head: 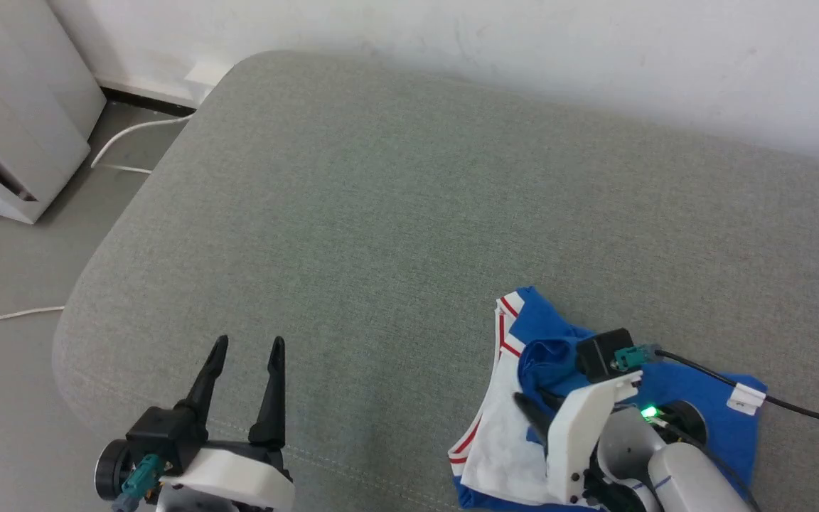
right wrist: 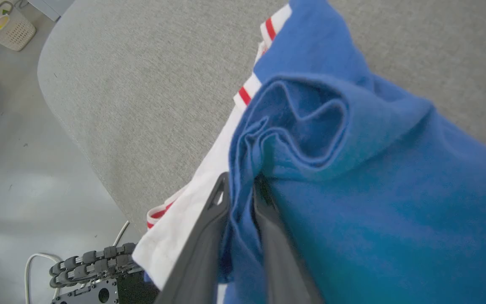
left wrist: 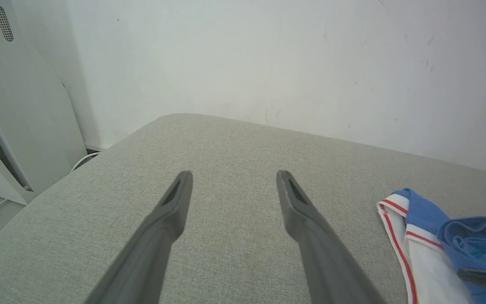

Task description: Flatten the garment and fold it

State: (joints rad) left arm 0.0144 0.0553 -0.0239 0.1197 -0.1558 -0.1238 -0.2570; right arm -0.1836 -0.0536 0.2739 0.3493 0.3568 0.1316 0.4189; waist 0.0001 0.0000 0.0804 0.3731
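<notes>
A big grey cushion (head: pixel 381 213) sits by a white wall (head: pixel 523 43). There is just one cushion, and most of its top is bare.

The garment (head: pixel 544 363) is one blue shirt with white sleeves and red stripes. It lies flat and mostly folded on the near right part of the cushion, close to the front edge. It is not fully folded yet. The shirt looks longer from side to side than from front to back.

There are two grippers, and each has two dark fingers. The right gripper (right wrist: pixel 241 181) is right on the shirt. Its fingers are close together, with a fold of blue cloth pinched between them. The left gripper (head: pixel 249 343) hangs over the near left part of the cushion. Its fingers are wide apart and hold nothing.

The shirt lies off to the right of the left gripper, well apart from it. So the right arm is the nearer one. I think the left gripper can stay where it is while the right one lays down the fold.
</notes>
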